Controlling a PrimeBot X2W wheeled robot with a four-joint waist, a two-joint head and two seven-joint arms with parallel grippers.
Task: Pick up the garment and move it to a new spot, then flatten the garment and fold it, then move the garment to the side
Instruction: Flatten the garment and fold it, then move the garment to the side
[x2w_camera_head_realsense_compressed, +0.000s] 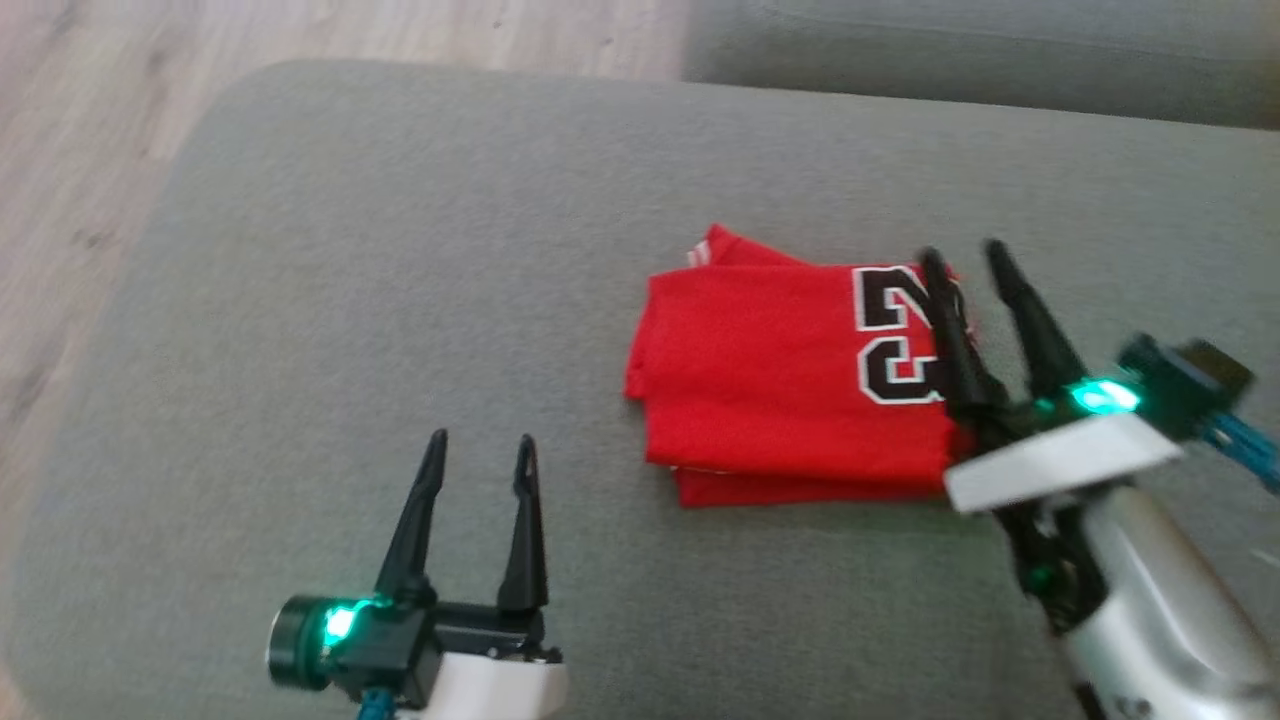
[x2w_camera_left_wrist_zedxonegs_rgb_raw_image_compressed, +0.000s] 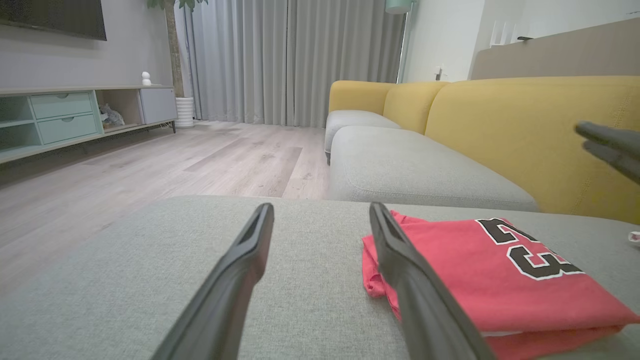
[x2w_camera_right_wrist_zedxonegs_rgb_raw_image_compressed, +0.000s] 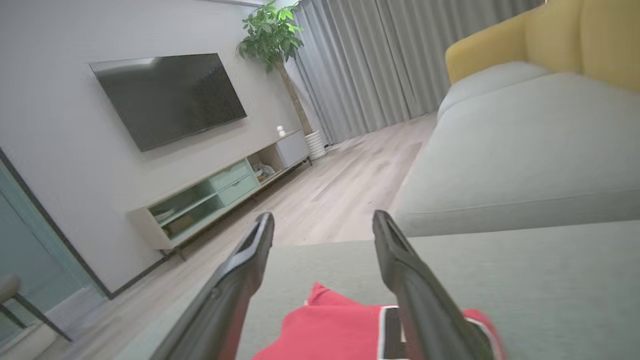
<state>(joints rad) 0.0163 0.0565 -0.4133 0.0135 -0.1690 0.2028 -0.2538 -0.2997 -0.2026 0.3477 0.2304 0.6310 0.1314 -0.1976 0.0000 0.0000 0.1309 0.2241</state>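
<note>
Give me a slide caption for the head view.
Folded red jersey lies on the grey sofa cushion; right gripper open at its edge, left gripper open, apart from it.

The left gripper (x2w_camera_head_realsense_compressed: 481, 445) sat low at the robot's left, its two dark fingers (x2w_camera_head_realsense_compressed: 415, 520) pointing forward and spread wide with nothing between them. The right gripper (x2w_camera_head_realsense_compressed: 962, 253) was farther forward, angled slightly leftward, jaws likewise parted and empty. Its silver forearm (x2w_camera_head_realsense_compressed: 1170, 600) slanted in from the lower right. The wrist (x2w_camera_head_realsense_compressed: 1060, 465) was blurred and seemed tilted.
</note>
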